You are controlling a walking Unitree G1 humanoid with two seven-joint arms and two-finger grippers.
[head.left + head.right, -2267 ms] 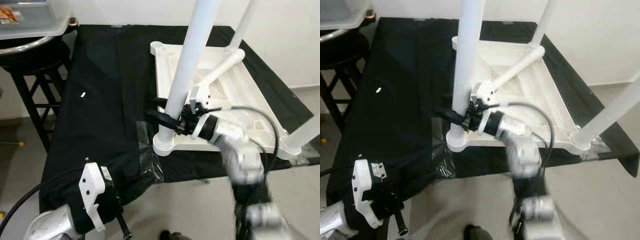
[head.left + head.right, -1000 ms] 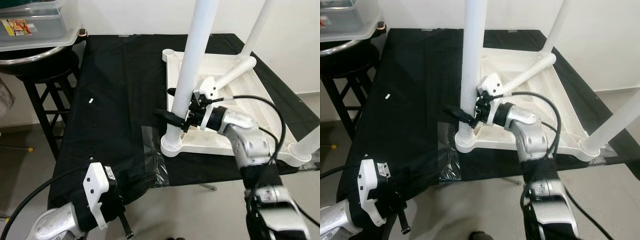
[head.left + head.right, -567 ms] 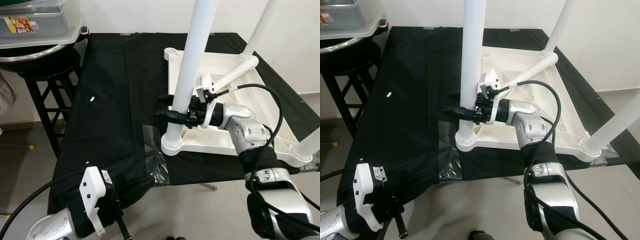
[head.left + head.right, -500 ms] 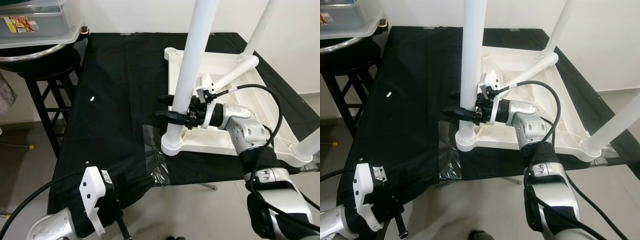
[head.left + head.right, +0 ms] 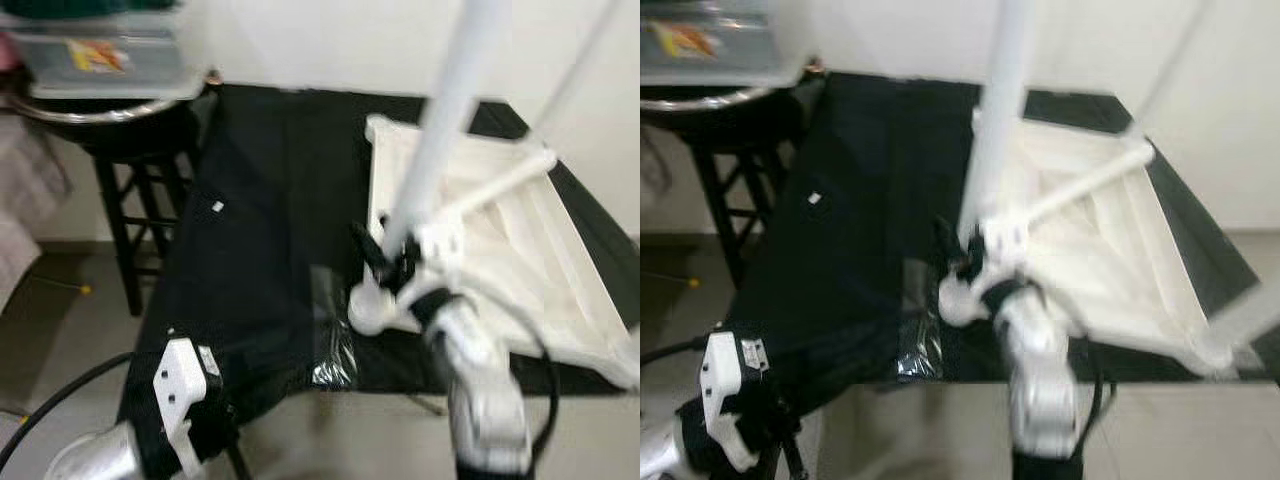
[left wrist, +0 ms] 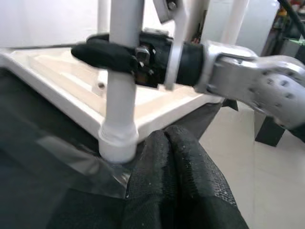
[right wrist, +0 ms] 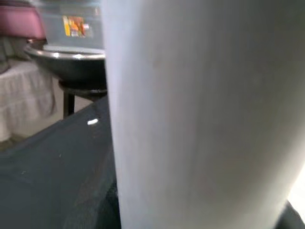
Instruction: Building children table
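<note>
Right gripper (image 6: 112,52) clamped on near table leg (image 5: 432,165).
Grip unchanged; head camera has shifted, now blurred.

My two head eyes look forward and down, blurred, on the black-draped worktop (image 5: 250,250) and the upturned white table (image 5: 1110,250); both share this scene from slightly offset sides. My left wrist camera sits low at the worktop's near edge, looking along its fingers at the near table leg (image 6: 125,71). My right wrist camera is pressed very close against that leg, with a stool (image 7: 71,62) behind.
</note>
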